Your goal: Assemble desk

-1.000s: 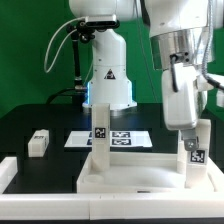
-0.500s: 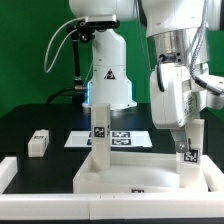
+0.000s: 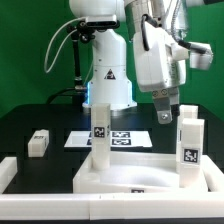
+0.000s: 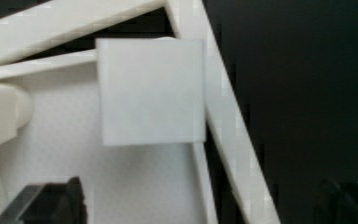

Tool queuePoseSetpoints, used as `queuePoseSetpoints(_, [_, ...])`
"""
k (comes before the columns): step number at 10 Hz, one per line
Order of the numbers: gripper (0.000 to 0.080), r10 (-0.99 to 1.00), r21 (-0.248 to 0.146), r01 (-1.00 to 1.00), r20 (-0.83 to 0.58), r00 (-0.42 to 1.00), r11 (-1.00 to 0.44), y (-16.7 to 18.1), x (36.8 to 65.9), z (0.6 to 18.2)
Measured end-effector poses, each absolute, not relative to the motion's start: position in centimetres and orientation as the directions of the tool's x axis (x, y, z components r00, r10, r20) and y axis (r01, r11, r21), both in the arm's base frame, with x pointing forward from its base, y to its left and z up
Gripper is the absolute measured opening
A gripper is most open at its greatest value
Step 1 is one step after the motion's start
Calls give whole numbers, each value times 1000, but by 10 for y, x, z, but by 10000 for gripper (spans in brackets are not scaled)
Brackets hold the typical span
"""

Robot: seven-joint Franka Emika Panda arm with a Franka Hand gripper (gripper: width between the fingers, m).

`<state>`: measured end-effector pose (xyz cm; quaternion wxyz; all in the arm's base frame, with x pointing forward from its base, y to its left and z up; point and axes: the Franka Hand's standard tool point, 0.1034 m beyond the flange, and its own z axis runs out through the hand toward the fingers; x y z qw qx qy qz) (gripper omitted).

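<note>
Tabletop lying upside down at table front, rim up, so legs can be standing in corners. Three legs upright: one toward exterior view's left, two at right. Spare leg lying apart on black table. Gripper hovering above, beside right legs, touching nothing; fingers appearing empty, spread unclear. Marker board lying behind tabletop.
</note>
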<state>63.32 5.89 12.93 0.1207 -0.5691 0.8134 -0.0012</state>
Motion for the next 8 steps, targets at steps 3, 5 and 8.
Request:
queuePoseSetpoints(3, [649,-927,-137,-927,-193,-322,350,59,633,127])
queuePoseSetpoints(5, [649,-932,-139,-931,-190,-310,338,58,632,126])
queuePoseSetpoints(8, [649,-978,-196,-971,-182,-103,139,11,603,151])
